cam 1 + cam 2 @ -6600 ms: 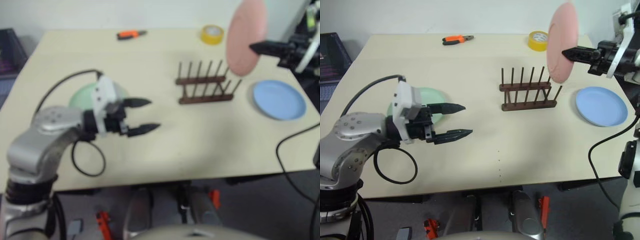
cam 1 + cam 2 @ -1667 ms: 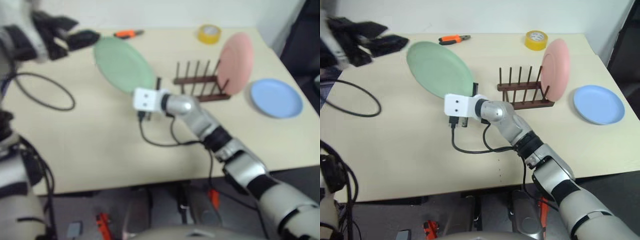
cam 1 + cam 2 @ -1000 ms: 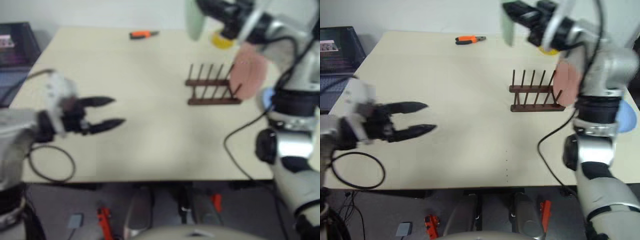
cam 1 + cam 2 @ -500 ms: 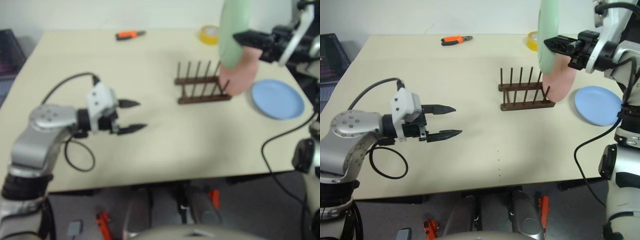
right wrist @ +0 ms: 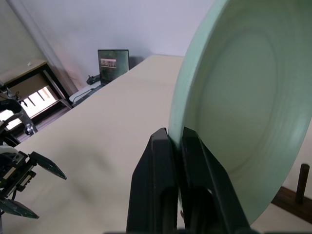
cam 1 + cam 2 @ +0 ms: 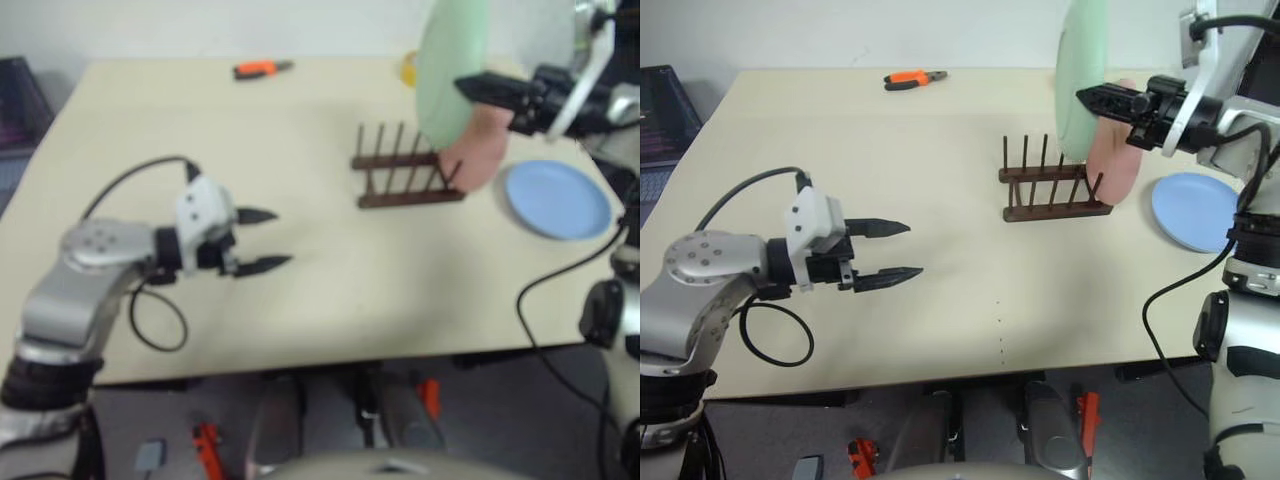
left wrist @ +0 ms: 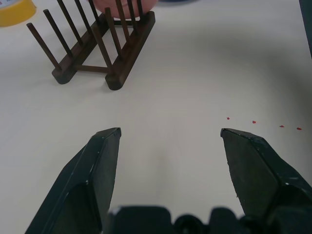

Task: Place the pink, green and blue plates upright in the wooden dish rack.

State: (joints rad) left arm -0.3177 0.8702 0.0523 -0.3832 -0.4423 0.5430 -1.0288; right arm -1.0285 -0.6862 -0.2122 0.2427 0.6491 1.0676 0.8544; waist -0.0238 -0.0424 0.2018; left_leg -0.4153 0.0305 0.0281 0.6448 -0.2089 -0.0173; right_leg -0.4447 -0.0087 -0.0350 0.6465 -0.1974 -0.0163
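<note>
Right eye view showed the right gripper, clamped on the green plate, lowered it toward the rack, at eleven o'clock from the pink plate, slotting apparently next, while the left gripper hung wide open and empty.

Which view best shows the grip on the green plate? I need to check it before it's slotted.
The right wrist view: the right claw pinches the green plate's rim up close. Both eye views show the plate edge-on above the wooden dish rack.
</note>
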